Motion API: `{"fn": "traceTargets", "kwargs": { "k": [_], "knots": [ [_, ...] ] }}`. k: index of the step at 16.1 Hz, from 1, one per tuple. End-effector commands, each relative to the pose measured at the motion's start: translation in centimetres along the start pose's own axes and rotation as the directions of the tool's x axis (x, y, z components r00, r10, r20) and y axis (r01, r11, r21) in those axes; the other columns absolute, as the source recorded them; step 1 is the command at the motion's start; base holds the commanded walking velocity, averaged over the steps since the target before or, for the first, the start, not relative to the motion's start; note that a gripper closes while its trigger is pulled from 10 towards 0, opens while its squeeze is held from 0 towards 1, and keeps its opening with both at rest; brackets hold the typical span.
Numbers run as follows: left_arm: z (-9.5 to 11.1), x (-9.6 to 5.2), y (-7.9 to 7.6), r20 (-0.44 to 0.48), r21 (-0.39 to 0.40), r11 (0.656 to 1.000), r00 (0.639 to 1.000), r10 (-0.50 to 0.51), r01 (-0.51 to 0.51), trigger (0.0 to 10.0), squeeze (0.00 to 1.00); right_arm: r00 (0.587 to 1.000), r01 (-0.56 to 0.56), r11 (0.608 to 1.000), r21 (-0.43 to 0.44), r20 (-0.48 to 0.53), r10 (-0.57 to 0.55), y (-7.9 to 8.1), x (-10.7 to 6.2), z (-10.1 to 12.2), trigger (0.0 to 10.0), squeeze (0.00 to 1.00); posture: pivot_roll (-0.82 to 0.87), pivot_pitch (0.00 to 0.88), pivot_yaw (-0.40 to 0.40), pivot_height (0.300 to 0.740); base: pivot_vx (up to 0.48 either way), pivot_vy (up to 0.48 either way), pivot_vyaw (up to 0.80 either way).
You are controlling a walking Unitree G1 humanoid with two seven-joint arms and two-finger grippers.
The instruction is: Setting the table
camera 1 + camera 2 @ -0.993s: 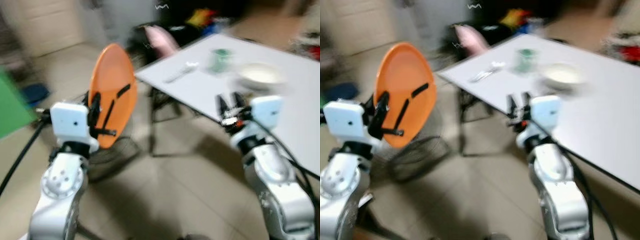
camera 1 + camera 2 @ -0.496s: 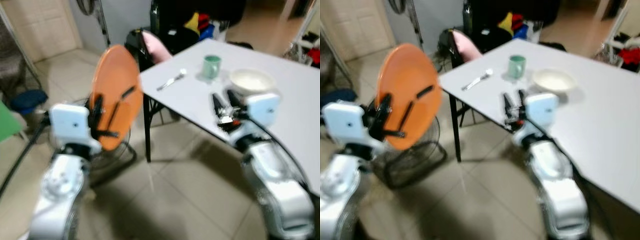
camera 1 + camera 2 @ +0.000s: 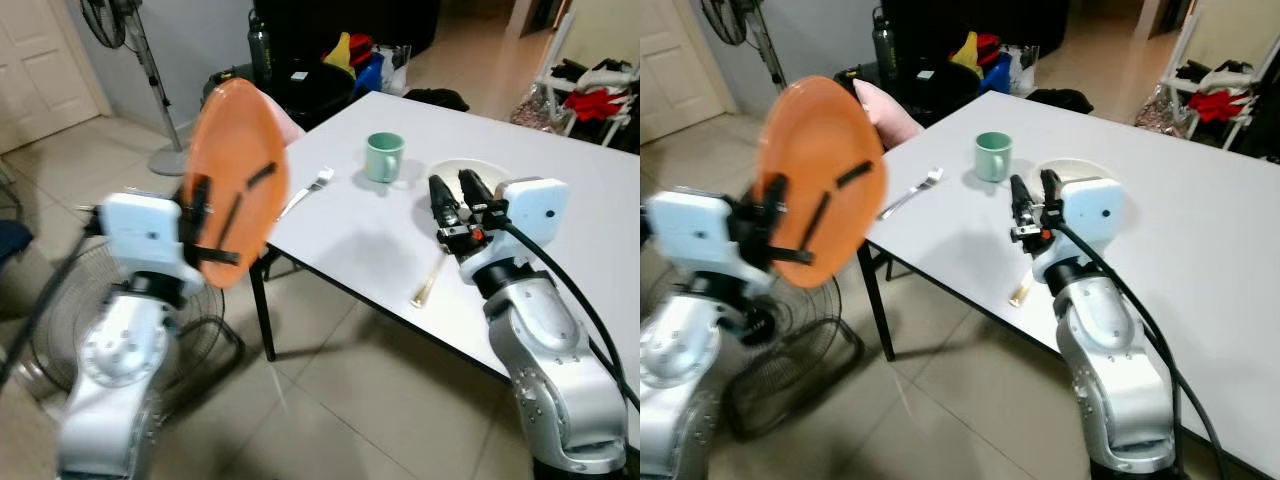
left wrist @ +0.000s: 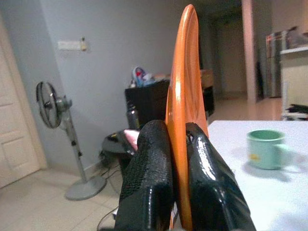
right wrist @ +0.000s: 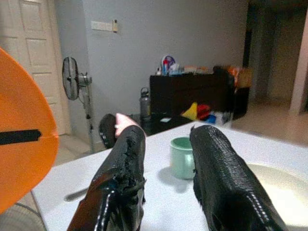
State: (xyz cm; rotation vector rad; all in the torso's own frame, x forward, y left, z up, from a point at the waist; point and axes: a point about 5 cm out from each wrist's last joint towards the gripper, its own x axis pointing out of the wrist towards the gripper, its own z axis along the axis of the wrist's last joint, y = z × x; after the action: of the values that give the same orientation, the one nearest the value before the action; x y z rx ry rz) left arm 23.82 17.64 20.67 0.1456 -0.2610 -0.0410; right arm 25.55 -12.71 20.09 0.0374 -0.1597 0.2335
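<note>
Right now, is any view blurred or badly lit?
Left eye view: left arm and orange plate smeared by motion, table sharp. Right eye view: milder smear there. Left wrist view: left tool sharp on the plate, mug soft. Right wrist view: right tool sharp, lit evenly.

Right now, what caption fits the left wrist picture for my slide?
Left gripper pinching an upright orange plate edge-on, with the green mug waiting on the white table.

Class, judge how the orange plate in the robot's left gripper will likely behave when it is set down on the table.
The orange plate looks stiff: pinched on edge by the left gripper, it shows no sag. Probably light, since one rim grip carries it. Its smooth surface may slip.
</note>
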Motion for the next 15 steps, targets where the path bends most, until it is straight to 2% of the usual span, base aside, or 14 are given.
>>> {"fn": "traceTargets", "kwargs": {
  "k": [1, 7, 8, 10, 12, 15],
  "knots": [
    [0.6, 0.4, -0.7, 0.030, -0.020, 0.999, 0.999, -0.039, 0.039, 10.0, 0.00, 1.000, 0.026, 1.000, -0.014, 0.005, -0.026, -0.7, -0.2, 0.4, 10.0, 0.00, -0.10, 0.000, 0.048, 0.740, 0.472, 0.000, -0.80],
    [0.5, 1.0, -1.2, 0.034, -0.044, 0.997, 0.998, -0.060, 0.062, 10.0, 0.00, 0.999, 0.031, 0.999, -0.009, 0.008, -0.031, -0.3, -0.5, 0.5, 10.0, 0.00, -0.12, 0.000, 0.059, 0.740, 0.446, 0.000, -0.80],
    [0.5, 1.2, -1.3, 0.044, -0.048, 0.997, 0.998, -0.055, 0.057, 10.0, 0.00, 0.999, 0.036, 0.999, -0.017, 0.011, -0.036, -0.3, -0.6, 0.6, 10.0, 0.00, -0.12, 0.000, 0.061, 0.740, 0.000, 0.000, -0.79],
    [0.6, 1.2, -1.4, 0.050, -0.050, 0.997, 0.997, -0.061, 0.064, 10.0, 0.00, 0.999, 0.040, 0.998, -0.039, 0.011, -0.040, -0.4, -0.7, 0.6, 10.0, 0.00, -0.12, 0.000, 0.067, 0.740, 0.000, 0.000, 0.00],
    [0.3, 1.3, -1.6, 0.030, -0.060, 0.995, 0.996, -0.080, 0.081, 10.0, 0.00, 0.999, 0.040, 0.999, -0.013, 0.000, -0.040, -0.3, -0.8, 0.4, 10.0, 0.00, -0.12, 0.000, 0.068, 0.740, 0.000, 0.000, 0.00],
    [0.4, 1.4, -1.5, 0.032, -0.059, 0.995, 0.996, -0.082, 0.084, 10.0, 0.00, 0.999, 0.039, 0.999, 0.010, 0.000, -0.039, -0.2, -0.9, 0.5, 10.0, 0.00, -0.12, 0.000, 0.073, 0.740, 0.000, 0.412, -0.33]
  ]
}}
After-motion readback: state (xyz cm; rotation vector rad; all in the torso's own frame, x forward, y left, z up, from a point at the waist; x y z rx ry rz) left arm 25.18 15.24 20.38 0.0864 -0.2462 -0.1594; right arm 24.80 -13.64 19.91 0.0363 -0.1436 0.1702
